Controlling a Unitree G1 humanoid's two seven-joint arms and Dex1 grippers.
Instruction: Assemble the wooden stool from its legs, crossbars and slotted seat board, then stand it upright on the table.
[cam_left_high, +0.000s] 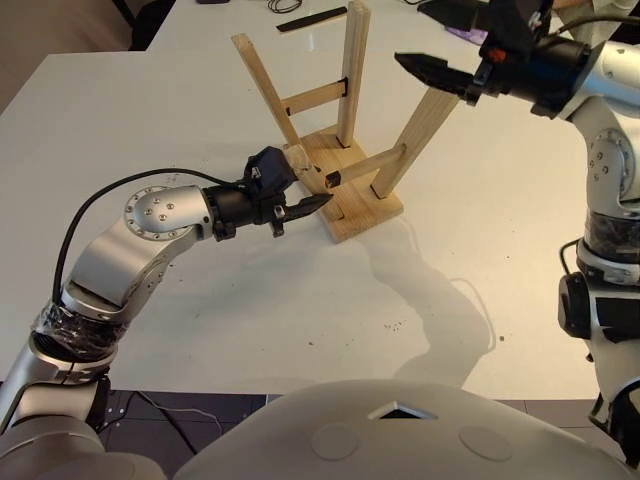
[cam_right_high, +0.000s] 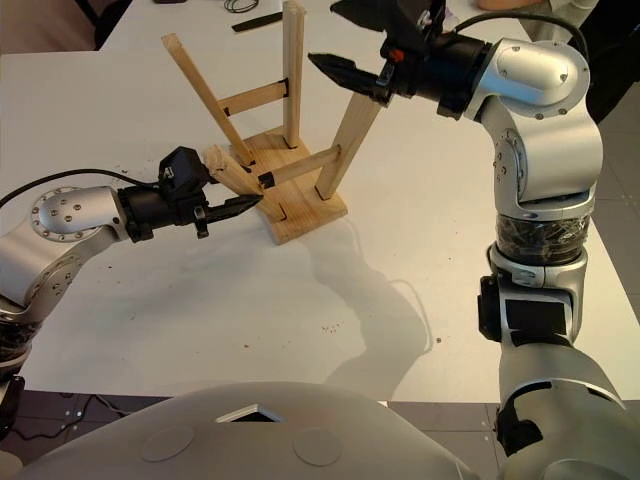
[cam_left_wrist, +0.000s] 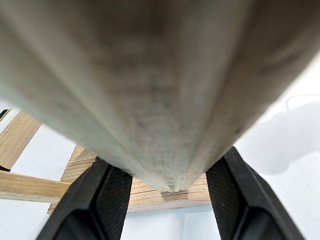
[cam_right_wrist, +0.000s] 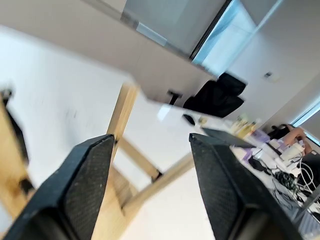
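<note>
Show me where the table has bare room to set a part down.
The table is bare along its near edge, in front of the seat board, and across its left side. It is crowded around the upturned stool, where the left gripper and right gripper sit.

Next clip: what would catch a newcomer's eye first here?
The upside-down stool stands out mid-table, with its seat board flat on the white table. The left hand grips a tilted leg at the board's left corner. The right hand hovers open above the right leg.
</note>
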